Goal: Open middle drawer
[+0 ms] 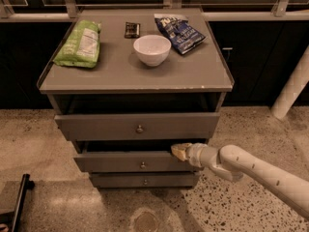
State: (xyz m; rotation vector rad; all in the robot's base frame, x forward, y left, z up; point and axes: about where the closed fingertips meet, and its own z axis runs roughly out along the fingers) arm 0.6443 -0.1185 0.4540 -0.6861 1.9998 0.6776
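The matte grey cabinet (120, 79) is boxy and flat-topped, and a pale, smooth tubular arm (263, 172) reaches in from the right. The middle drawer (111, 162), a long flat grey front with a small round metal knob (142, 165), is second from the top and pulled partly out, its long axis left to right and its face toward the camera. The yellowish gripper (179, 152) sits at the right end of its top edge, seemingly touching; whether it is spread or closed I cannot tell.
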